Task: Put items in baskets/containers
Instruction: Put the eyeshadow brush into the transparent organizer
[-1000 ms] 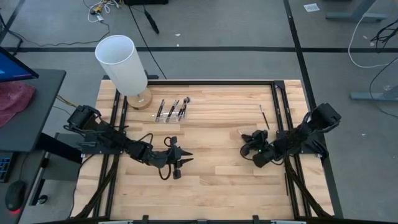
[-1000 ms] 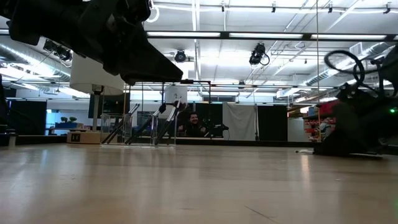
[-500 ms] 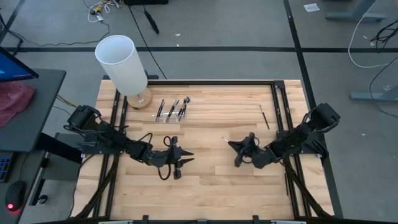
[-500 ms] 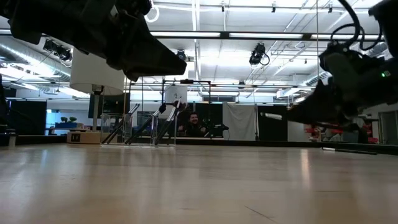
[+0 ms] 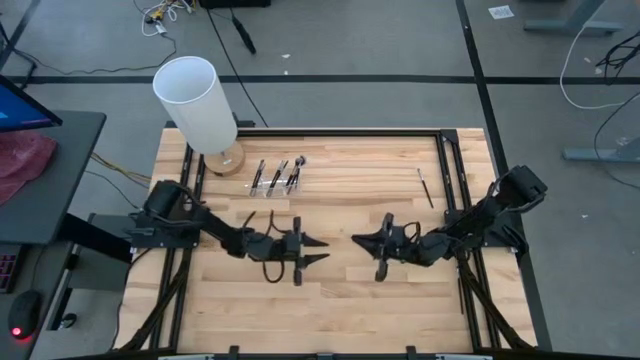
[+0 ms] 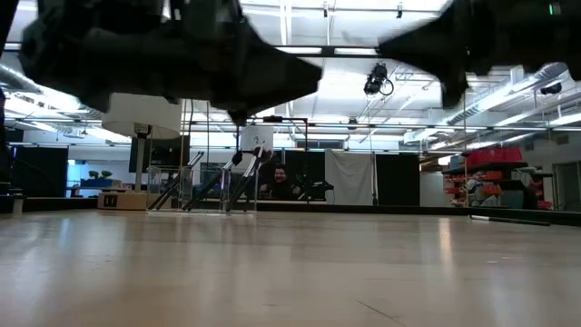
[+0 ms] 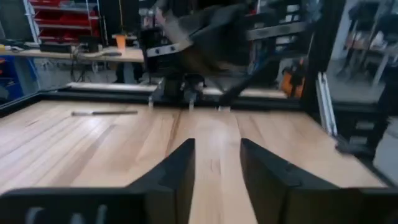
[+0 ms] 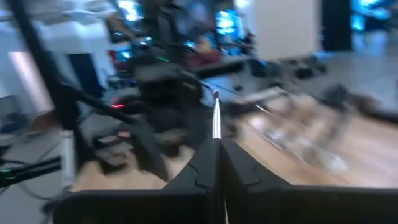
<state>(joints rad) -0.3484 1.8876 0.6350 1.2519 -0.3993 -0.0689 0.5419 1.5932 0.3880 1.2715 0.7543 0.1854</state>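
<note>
Several thin dark makeup brushes [image 5: 277, 177] lean in a low clear holder [image 5: 268, 190] at the far left, next to the white cylinder; the low view shows the brushes [image 6: 218, 182] slanting upward. One more brush [image 5: 425, 187] lies flat at the far right. My right gripper [image 5: 357, 240] hangs level over the table's middle, shut on a thin brush [image 8: 216, 121]. My left gripper [image 5: 325, 251] faces it from the left, open with nothing between its fingers [image 7: 180, 168]. My right gripper pinches a brush between its two fingertips [image 8: 205, 163]. The brush lies along the fingers, and its light shaft [image 8: 216, 134] sticks straight out past them toward the left arm. The fingers are level, coming from the table's right. The brush is lifted clear of the table.
A tall white cylinder [image 5: 196, 101] on a round wooden base [image 5: 227, 160] stands at the far left corner. Black rails [image 5: 448, 170] run along the table's sides. Bare wood [image 5: 340, 300] lies in front of both grippers.
My right gripper has risen from the table near the right edge and travelled toward the middle, tipping from downward to level, with the brush lifted clear. My left gripper has moved right toward it and tipped level too.
</note>
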